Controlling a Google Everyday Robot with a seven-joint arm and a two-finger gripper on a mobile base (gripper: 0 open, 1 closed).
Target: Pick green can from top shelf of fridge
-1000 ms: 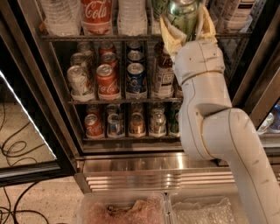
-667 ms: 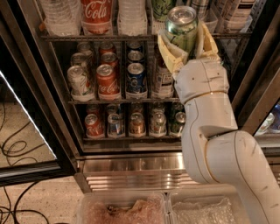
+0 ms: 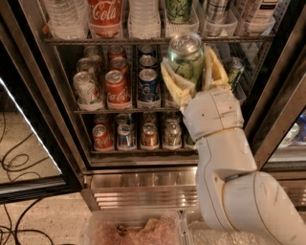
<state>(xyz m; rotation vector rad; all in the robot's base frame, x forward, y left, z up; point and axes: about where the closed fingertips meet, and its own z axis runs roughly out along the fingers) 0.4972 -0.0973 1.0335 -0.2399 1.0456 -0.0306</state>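
Note:
My gripper (image 3: 191, 64) is shut on the green can (image 3: 185, 60), a tall pale-green can with dark streaks and a silver pull-tab lid. I hold it upright between two cream fingers (image 3: 173, 83), in front of the fridge (image 3: 143, 95) and just below the top shelf (image 3: 158, 40). The top shelf carries clear trays with a Coca-Cola bottle (image 3: 104, 16), water bottles (image 3: 62, 16) and another green can (image 3: 179, 10). My white arm (image 3: 220, 143) rises from the lower right.
Racks of short soda cans (image 3: 118, 88) fill the middle and lower shelves. A small dark can (image 3: 234, 72) stands right of my gripper. The open glass door (image 3: 28, 143) is at the left. The ribbed steel base (image 3: 143, 189) and clear bins (image 3: 134, 229) lie below.
My gripper has drawn the green can down and out from the top shelf toward the camera. The arm has lowered and moved slightly left.

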